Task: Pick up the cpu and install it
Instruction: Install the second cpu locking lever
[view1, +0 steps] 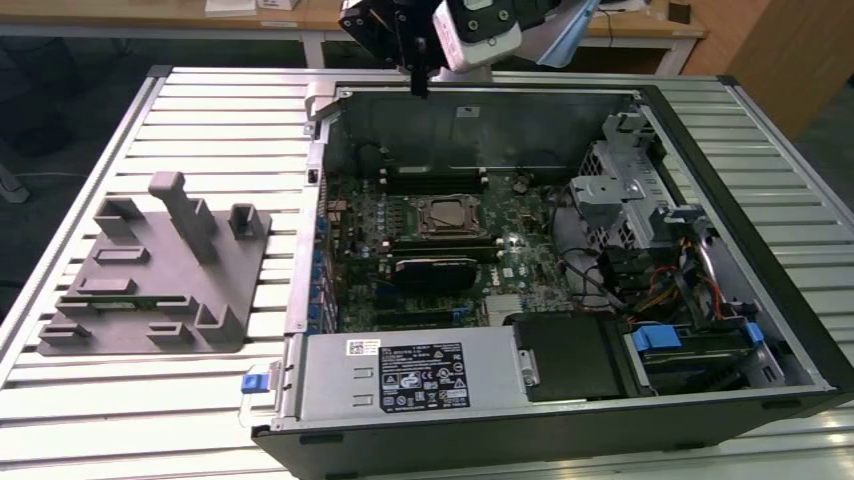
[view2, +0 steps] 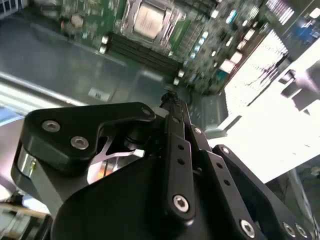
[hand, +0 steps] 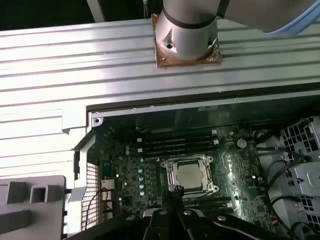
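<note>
Grey ribbed metal makes up the table (view1: 160, 120) on which an open computer case (view1: 561, 400) lies on its side. In the exterior view, the green circuit board (view1: 534, 260) fills only part of the case floor. The cpu (view1: 445, 214), a pale silver square, already sits in its metal-framed socket near the middle of the board, toward the exterior view's left. A grey plastic tray (view1: 147, 275) with upright blocks rests on the table at the exterior view's left, well apart from the case. The gripper (view1: 418, 88) hangs above the far wall of the case, its thin dark fingers pressed together and holding nothing.

In the second wrist view, the black gripper (view2: 172, 100) takes up the near part of the picture, its fingers closed against each other to a narrow tip. Beyond the tip lies the cpu (view2: 149, 21) in its socket, with long black memory slots (view2: 140, 55) just beside it.

In the first wrist view, the cpu (hand: 189, 174) sits in the socket frame. The closed tip of the gripper (hand: 176, 192) is high above the frame and well away from it. The arm's round base (hand: 187, 30) stands bolted to the table (hand: 75, 65) beyond the case.
</note>
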